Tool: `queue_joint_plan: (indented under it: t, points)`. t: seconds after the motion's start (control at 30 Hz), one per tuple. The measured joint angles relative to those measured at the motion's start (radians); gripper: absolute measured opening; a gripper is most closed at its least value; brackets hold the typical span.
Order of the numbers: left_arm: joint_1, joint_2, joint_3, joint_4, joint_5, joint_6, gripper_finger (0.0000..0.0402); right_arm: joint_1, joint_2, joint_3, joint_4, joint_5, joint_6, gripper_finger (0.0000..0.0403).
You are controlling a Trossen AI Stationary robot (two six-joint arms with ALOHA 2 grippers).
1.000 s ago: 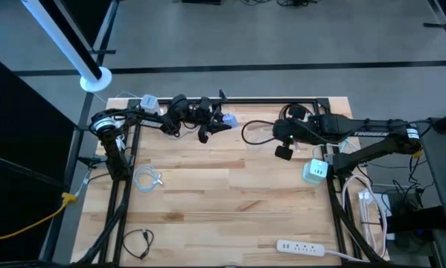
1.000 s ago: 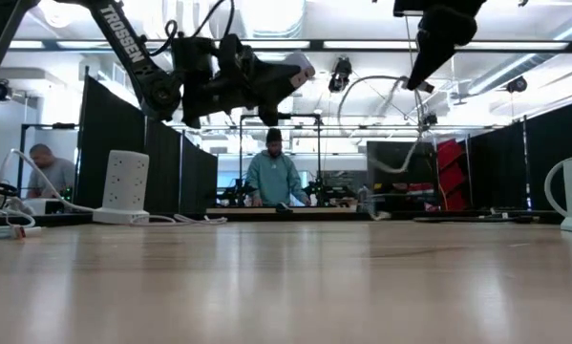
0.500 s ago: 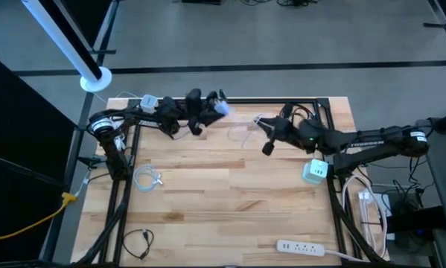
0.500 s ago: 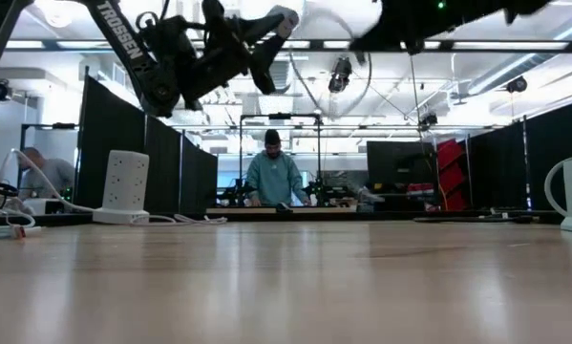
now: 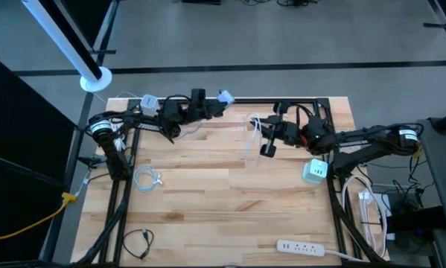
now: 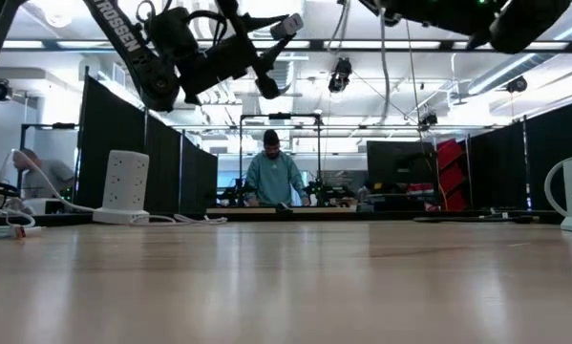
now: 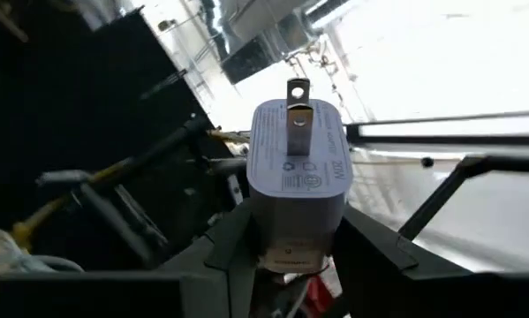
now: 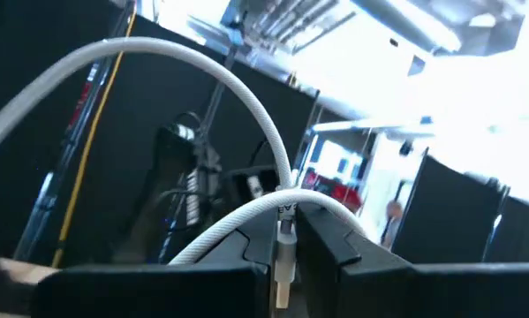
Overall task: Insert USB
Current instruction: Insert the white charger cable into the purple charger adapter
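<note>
Above the wooden table [image 5: 208,186], left hand [image 5: 217,102] grasping white charger [image 7: 297,163], right hand [image 5: 263,132] clenched on white cable [image 8: 202,79].

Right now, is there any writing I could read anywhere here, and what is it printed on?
"TROSSEN": in the low view, white on the left arm.
Charger held in the left gripper: "20W", with small print and symbols mostly too blurred to read.
White cable in the right gripper: a few small letters near its plug.

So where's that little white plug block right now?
The white charger is up in the air, clamped in the left tool above the table's far edge, left of centre in the high view, with the right tool nearby holding a white cable.
</note>
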Motion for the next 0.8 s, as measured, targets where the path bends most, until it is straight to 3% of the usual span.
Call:
queue_joint_plan:
  t: [0.4, 0.8]
  points:
    - [-0.105, 0.002, 0.0, -0.027, -0.166, -0.139, 0.0118, -0.001, 0.217, 0.129, 0.192, -0.055, -0.181, 0.0016]
    - [-0.133, 0.002, -0.001, -0.01, -0.156, -0.227, 0.0118, -0.004, 0.287, 0.193, 0.192, -0.044, -0.36, 0.0016]
